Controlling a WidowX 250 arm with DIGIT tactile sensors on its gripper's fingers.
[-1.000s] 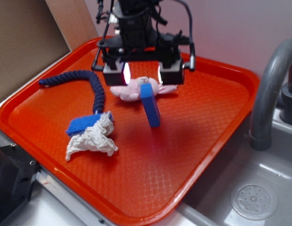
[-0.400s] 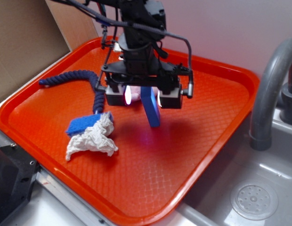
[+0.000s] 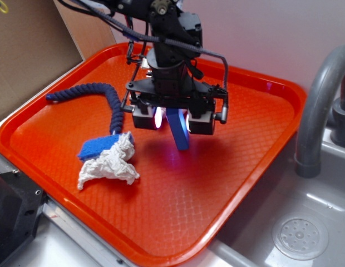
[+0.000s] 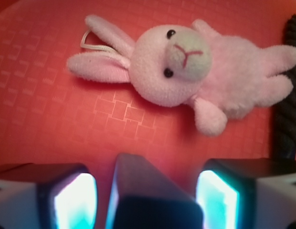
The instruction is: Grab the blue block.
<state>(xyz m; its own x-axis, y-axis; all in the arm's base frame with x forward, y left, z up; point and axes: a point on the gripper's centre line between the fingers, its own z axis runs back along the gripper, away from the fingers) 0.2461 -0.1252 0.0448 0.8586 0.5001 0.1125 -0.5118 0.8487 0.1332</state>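
The blue block [image 3: 179, 132] stands tilted on the orange tray [image 3: 228, 167], its top end between my two fingers. In the wrist view it looks dark and blurred [image 4: 153, 198], rising up the middle of the gap. My gripper [image 3: 172, 119] straddles it from above and is open, with a gap on each side between block and glowing pads [image 4: 74, 200]. The pink plush bunny [image 4: 186, 76] lies just beyond the block; in the exterior view my arm hides it.
A dark navy rope [image 3: 103, 97] curves down to a blue pad with white cloth [image 3: 108, 158] at the tray's left. A grey faucet [image 3: 317, 105] and sink [image 3: 300, 233] sit to the right. A cardboard wall stands at back left.
My gripper has come down to straddle the block's top end. The jaws have narrowed a little. The block has not moved.
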